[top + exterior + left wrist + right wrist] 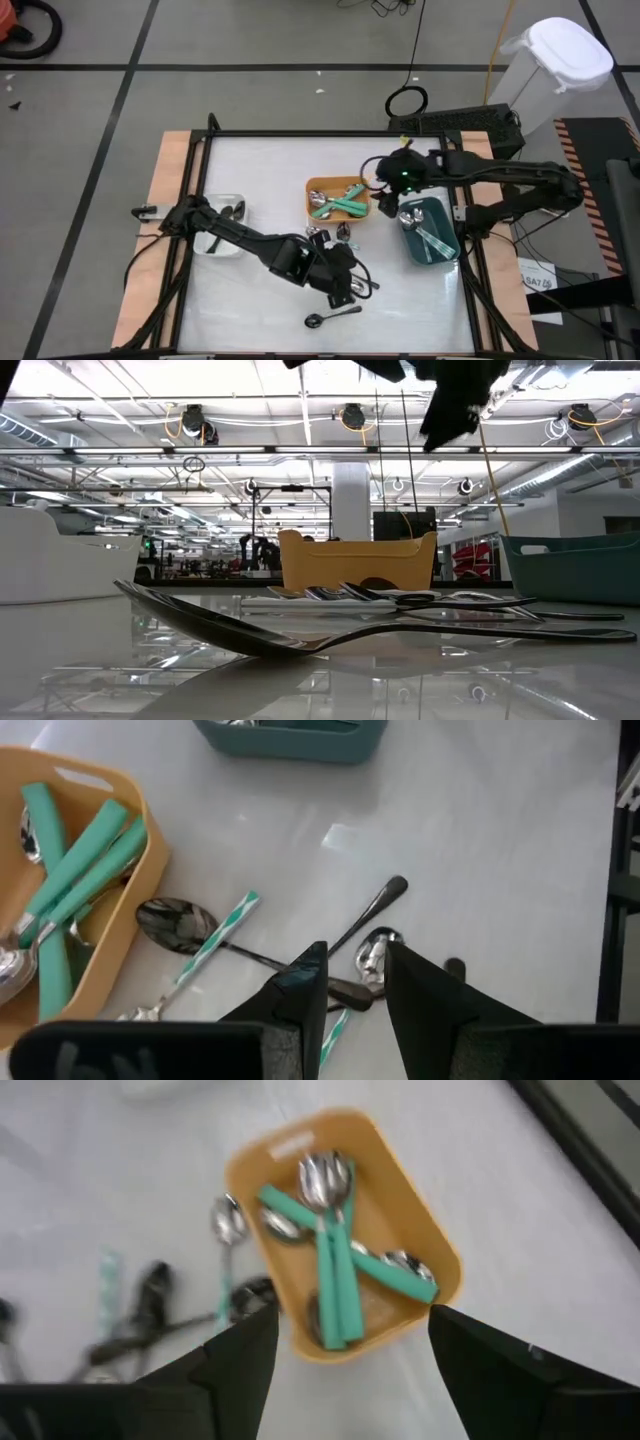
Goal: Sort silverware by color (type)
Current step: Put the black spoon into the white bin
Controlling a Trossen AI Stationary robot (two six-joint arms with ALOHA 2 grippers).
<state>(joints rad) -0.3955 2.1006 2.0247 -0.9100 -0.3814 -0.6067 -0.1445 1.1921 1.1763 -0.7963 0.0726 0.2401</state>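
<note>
The left gripper [347, 975] hovers well above loose silverware [215, 932] on the table [260, 180], fingers slightly apart with a dark spoon handle between their tips; the right gripper [345, 1345], fingers wide apart, hangs above the orange bin [430, 1245] holding teal-handled pieces

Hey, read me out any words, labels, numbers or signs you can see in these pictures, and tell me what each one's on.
Nothing reads clearly.
White tag right of the table: dark characters, too small to read.
Pale scrawl on the housing behind the left gripper: illegible.
Orange bin, teal bin: no lettering seen.
</note>
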